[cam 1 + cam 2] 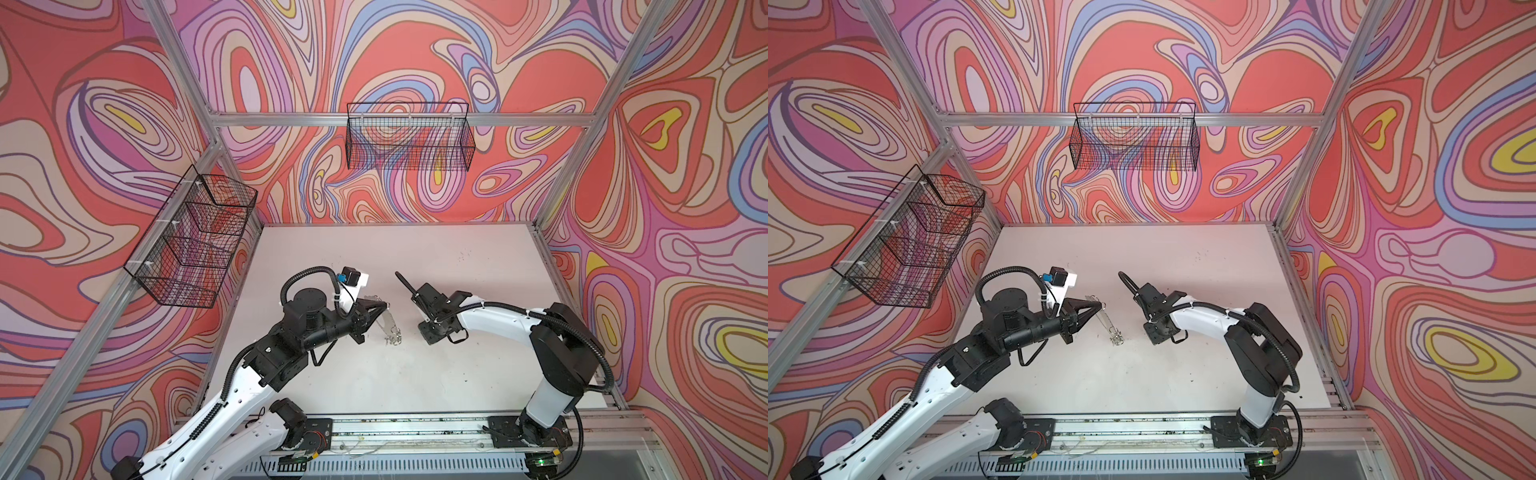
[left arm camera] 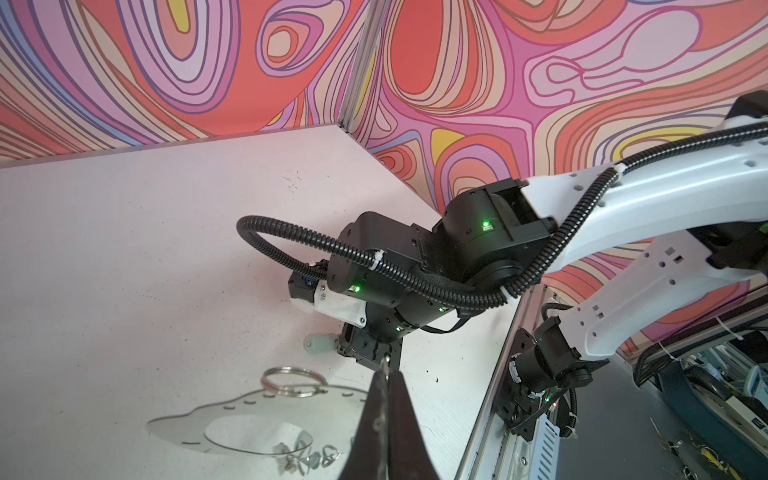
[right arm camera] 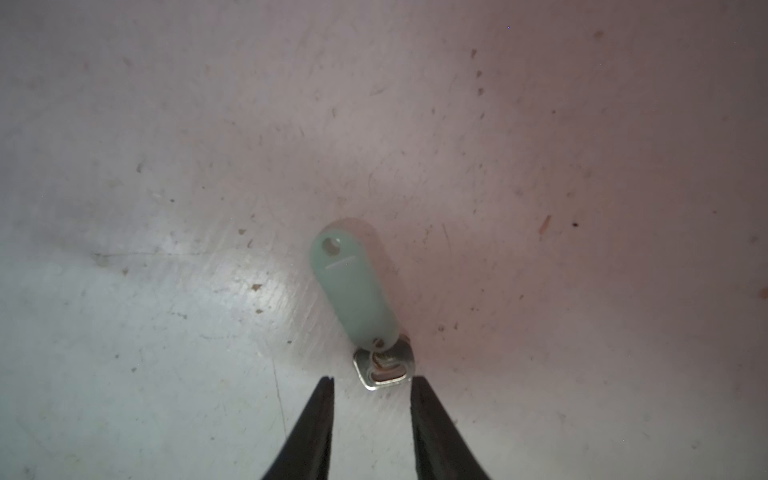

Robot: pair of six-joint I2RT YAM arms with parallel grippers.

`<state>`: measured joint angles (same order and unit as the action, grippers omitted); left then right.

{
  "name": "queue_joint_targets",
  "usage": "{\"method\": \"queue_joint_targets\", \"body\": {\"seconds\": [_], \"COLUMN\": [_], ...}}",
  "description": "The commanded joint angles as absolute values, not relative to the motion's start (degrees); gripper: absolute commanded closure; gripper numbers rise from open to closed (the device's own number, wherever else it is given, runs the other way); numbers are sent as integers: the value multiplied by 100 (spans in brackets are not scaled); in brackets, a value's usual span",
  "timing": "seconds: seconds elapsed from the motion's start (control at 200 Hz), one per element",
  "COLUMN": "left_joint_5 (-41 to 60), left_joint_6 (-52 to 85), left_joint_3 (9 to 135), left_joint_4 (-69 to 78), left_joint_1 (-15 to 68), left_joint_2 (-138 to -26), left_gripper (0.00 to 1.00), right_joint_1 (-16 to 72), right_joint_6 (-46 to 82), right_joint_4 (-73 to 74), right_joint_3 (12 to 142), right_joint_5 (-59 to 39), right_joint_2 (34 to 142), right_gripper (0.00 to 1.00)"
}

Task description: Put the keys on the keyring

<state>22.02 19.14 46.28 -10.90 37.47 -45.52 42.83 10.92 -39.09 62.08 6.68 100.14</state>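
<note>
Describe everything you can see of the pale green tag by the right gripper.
The tag is a pale green, plastic-looking oblong with rounded ends and a hole at its far end. Its near end is linked to a small silvery key head. It lies flat on the white table, the key head between the fingertips of the open right gripper, not clamped.

Standing here, I can read nothing at all. The pale green key tag (image 3: 353, 286) lying on the desk (image 3: 166, 166) has a plain face with one thin line. A small label (image 2: 760, 422) beyond the desk's edge is too blurred to make out.
</note>
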Motion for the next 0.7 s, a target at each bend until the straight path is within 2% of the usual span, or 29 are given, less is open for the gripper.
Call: {"method": "queue_joint_targets", "body": {"seconds": [0.0,0.361,0.636,0.696], "left_joint_5": [2180,2212,2201,2206], "left_joint_6": [1885,1889,1890,1890], "left_joint_3": [4649,4643,4635,4633], "left_joint_4": [-905,-914,-906,-901], "left_joint_1": [3762,3762,3762,3762], "left_joint_2": [-4474,-4447,-4447,-4462], "left_gripper": [100,100,100,100], "right_joint_1": [4315,4309,4308,4307], "right_joint_6": [1011,976,1046,1059], "right_joint_4": [-3947,-3827,-3884,-3929], "right_joint_3": [6380,6390,6418,6447], "right_joint_5": [809,1002,843,784], "right_joint_2": [10055,10488,10208,10127], "right_gripper": [67,74,100,100]}}
